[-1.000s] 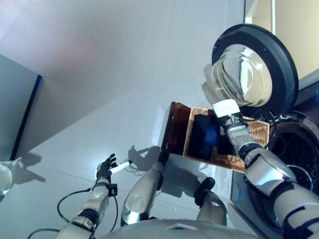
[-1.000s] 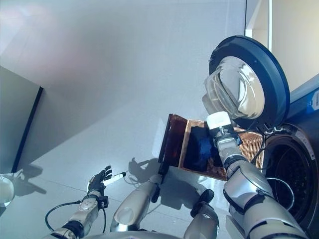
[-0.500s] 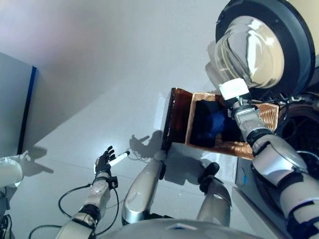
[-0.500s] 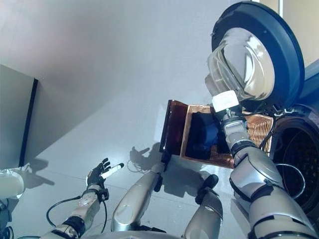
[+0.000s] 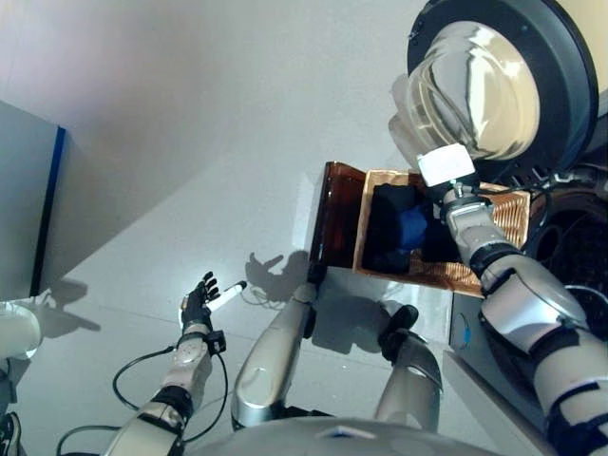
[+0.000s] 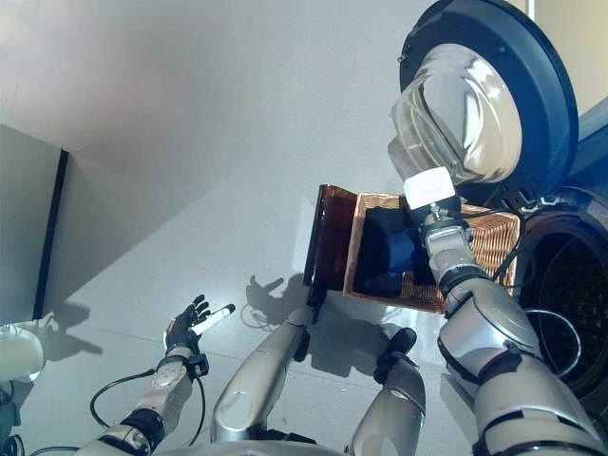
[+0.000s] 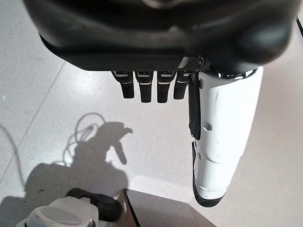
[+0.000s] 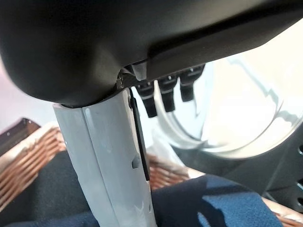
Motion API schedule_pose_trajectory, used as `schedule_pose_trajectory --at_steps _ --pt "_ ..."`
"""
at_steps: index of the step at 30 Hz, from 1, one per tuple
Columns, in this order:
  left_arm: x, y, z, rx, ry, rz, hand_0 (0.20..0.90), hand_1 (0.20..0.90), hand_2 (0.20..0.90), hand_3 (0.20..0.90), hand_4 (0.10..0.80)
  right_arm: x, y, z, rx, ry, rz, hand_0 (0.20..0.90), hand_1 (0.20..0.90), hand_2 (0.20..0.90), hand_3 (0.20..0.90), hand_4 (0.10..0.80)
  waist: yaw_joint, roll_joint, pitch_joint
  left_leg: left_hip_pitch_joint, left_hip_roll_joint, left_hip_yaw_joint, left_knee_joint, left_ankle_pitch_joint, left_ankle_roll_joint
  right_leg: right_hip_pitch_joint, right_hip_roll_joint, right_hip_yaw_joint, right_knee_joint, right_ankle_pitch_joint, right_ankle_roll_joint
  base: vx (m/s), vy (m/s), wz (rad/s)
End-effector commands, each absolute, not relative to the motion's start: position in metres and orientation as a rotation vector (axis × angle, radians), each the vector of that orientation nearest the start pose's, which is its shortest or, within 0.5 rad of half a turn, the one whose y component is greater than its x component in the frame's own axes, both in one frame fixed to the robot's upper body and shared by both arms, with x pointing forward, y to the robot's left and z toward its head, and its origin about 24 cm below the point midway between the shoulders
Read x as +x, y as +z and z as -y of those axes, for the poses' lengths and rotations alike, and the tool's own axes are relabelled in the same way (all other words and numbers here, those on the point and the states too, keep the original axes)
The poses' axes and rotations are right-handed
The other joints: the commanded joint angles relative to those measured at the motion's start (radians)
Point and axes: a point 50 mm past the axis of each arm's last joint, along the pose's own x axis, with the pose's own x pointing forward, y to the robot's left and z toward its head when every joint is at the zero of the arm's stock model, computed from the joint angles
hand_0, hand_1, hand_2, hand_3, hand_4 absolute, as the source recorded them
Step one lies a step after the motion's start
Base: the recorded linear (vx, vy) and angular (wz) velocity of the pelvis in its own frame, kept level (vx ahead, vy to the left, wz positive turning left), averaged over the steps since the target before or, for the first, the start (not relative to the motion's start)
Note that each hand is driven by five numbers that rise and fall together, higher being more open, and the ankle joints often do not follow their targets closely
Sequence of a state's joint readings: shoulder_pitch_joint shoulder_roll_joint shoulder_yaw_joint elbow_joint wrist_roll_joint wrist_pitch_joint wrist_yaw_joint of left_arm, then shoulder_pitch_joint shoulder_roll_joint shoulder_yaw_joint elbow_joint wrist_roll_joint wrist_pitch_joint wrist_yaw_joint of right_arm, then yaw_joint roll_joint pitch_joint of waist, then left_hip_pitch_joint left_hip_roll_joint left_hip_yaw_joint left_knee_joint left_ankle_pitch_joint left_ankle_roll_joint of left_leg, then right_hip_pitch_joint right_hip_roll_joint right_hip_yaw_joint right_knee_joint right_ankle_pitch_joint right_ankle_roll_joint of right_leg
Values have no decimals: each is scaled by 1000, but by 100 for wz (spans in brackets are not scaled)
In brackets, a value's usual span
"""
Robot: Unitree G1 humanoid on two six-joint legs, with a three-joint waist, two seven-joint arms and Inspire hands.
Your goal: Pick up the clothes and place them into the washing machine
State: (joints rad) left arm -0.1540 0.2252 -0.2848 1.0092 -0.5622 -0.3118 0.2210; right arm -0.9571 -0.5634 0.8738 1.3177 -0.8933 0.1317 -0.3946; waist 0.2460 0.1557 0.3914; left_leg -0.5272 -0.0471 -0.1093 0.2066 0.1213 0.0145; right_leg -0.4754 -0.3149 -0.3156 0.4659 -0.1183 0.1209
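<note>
Dark clothes, black (image 5: 388,233) and blue (image 5: 414,226), lie in the shallow wicker basket (image 5: 499,223) beside the washing machine. My right hand (image 5: 448,190) hovers over the clothes. In the right wrist view its thumb (image 8: 113,165) and fingers (image 8: 168,87) are straight, just above the blue cloth (image 8: 213,203), holding nothing. My left hand (image 5: 198,306) is open over the floor at the lower left, fingers (image 7: 150,87) straight, empty.
The washing machine's round door (image 5: 503,85) stands open above the basket, its glass (image 8: 246,109) close past my right fingers. The dark drum opening (image 5: 581,256) is at the right edge. A grey panel (image 5: 24,218) stands at the far left.
The camera has shifted a little. My right hand stays over the clothes in the basket and my left hand stays open by the floor. Nothing has been taken hold of.
</note>
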Motion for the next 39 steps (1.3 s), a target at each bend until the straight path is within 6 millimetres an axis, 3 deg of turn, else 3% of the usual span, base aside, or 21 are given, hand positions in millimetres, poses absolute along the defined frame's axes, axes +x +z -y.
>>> schedule_pose_trajectory --at_steps 1,3,4,7,17,25,34,39 --pt "202 -98 -234 -32 439 -533 900 900 900 900 800 395 140 261 -2179 -237 29 900 900 900 900 800 -3 19 -4 -33 -3 -1 49 -52 -80 101 29 -12 -60 16 -33 -112 25 -3" --pt "202 -98 -234 -29 439 -535 900 900 900 900 800 395 138 257 -2169 -232 40 900 900 900 900 800 -7 10 -9 -8 0 -3 39 -71 -89 126 31 -6 -65 -7 -25 22 -40 -5" --pt "202 -98 -234 -28 438 -535 900 900 900 900 800 395 138 256 -2165 -229 46 900 900 900 900 800 -4 17 -10 -8 3 -5 25 -39 -84 128 35 -19 -80 22 -31 -13 -31 -8" --pt "200 -99 -234 -27 439 -542 900 900 900 900 800 395 136 252 -2159 -219 52 900 900 900 900 800 -3 17 -15 12 9 -7 5 -30 -87 148 37 -24 -94 25 -29 -31 -11 -7" --pt "185 -109 -240 -33 483 -608 900 900 900 900 800 389 100 220 -2057 -72 103 900 900 900 900 800 -17 -15 -37 74 31 -14 -28 -16 -94 212 56 -38 -121 18 -29 -2 -23 0" --pt "181 -112 -240 -41 494 -626 900 900 900 900 800 379 73 210 -2038 14 89 900 900 900 900 800 -32 -24 -12 53 39 -19 -7 -14 -95 191 64 -49 -81 -3 -33 -41 -35 4" --pt "183 -110 -244 -46 513 -612 900 900 900 900 800 378 71 214 -2020 3 72 900 900 900 900 800 -42 -21 9 26 37 -16 29 -22 -93 164 62 -41 -34 -16 -39 -8 -4 0" --pt "182 -110 -246 -50 522 -613 900 900 900 900 800 373 63 207 -2002 49 92 900 900 900 900 800 -53 -26 13 23 40 -15 40 -26 -97 158 65 -38 -18 -27 -43 -6 -8 2"
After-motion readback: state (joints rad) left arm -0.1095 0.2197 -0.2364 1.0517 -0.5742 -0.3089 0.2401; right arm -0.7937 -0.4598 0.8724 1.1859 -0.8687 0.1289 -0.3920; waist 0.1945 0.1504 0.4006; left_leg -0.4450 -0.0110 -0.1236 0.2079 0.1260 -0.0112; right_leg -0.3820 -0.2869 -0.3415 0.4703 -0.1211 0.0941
